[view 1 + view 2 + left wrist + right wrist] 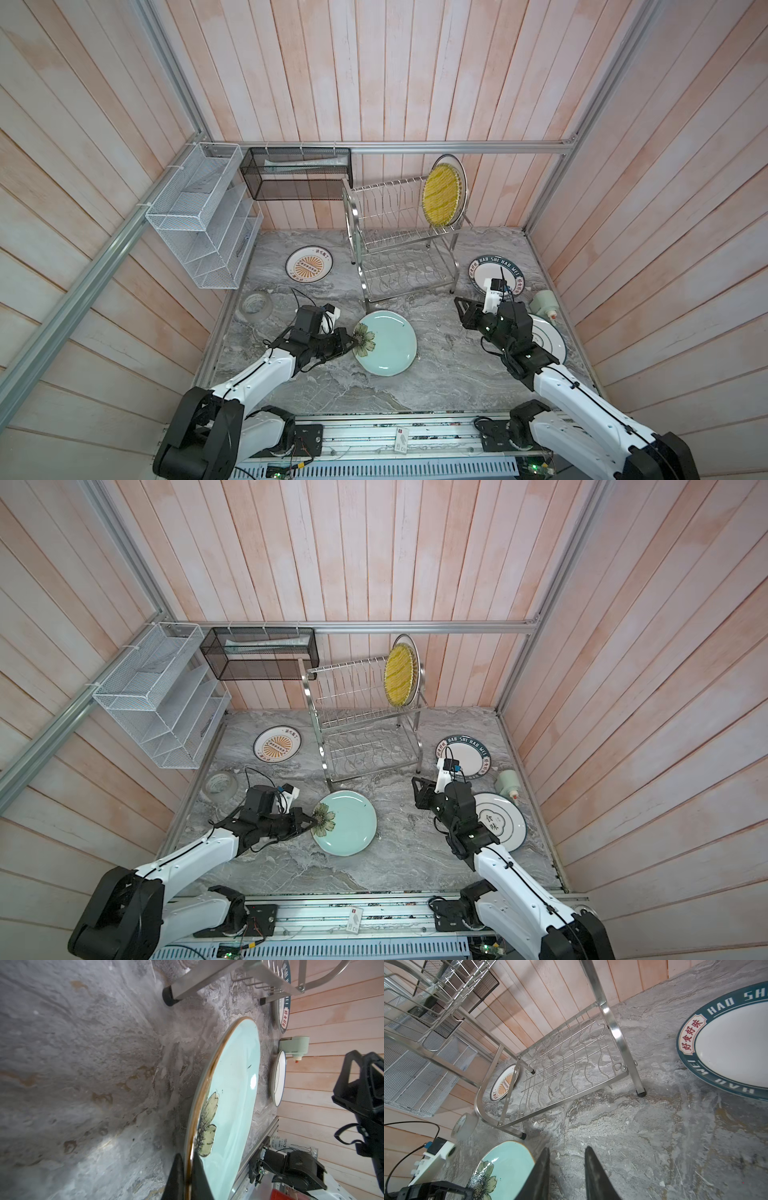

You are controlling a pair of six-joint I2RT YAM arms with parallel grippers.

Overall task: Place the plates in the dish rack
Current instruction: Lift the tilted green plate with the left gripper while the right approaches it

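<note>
Left fingers [176,1178] pinched the rim of the green plate [388,345], lower centre in a top view; right fingers [542,1167] stood slightly spread, empty. Advisable: lift slowly, tip upright, slot between rack [352,216] prongs.

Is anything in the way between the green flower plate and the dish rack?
Nothing visible. Only bare table lies between the green plate, pinched at its rim by the left gripper, and the dish rack. A yellow plate fills only the upper tier's right end.

Marbled table [449,365]: dish rack [405,242], plates [308,264], tape roll [255,305].
</note>
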